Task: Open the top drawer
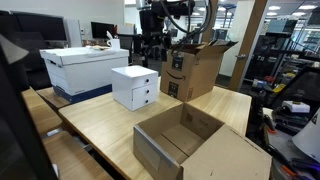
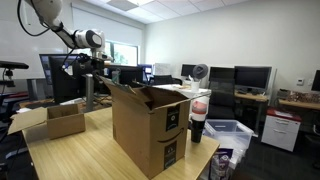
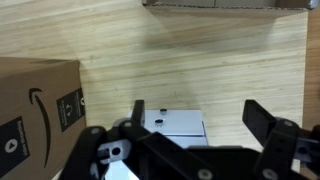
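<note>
The small white cube cabinet [image 1: 134, 88] stands on the wooden table, and its top drawer [image 1: 146, 82] is shut, with a small knob on the flat front. In the wrist view the cabinet [image 3: 180, 124] lies below me, between my fingers and toward the left one, with two of its knobs showing; the top drawer's knob [image 3: 159, 122] sits nearer the cabinet's top edge. My gripper [image 3: 194, 104] is open and empty, well above the cabinet. It hangs high at the back in both exterior views [image 1: 155, 42] [image 2: 88, 66]. In an exterior view the tall box hides the cabinet.
A large white lidded storage box [image 1: 85, 68] stands behind the cabinet. A tall cardboard box [image 1: 195, 68] [image 2: 150, 125] [image 3: 35, 105] stands close beside it. An open low cardboard box [image 1: 190, 145] [image 2: 62, 120] sits near the table's front edge.
</note>
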Robot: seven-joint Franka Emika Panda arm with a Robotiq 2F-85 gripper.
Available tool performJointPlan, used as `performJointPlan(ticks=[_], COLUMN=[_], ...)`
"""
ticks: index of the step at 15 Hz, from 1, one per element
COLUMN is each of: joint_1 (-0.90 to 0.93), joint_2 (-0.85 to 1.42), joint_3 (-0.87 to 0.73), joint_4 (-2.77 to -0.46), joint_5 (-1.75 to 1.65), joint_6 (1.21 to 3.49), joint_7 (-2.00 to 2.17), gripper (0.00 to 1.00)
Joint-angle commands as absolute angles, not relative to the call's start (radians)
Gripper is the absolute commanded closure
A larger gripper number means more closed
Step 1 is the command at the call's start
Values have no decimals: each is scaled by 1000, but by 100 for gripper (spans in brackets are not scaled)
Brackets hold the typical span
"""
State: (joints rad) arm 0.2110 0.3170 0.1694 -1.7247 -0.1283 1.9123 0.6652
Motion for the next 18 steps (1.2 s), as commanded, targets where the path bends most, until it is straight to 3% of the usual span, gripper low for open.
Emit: performJointPlan(ticks=[1, 18], joint_1=[235, 217], joint_2=[317, 431], joint_3=[144, 64], joint_4=[-1719, -1721], joint_5=[-120, -119], joint_6=[1908, 2065], joint_7=[660, 588], gripper=[0, 0])
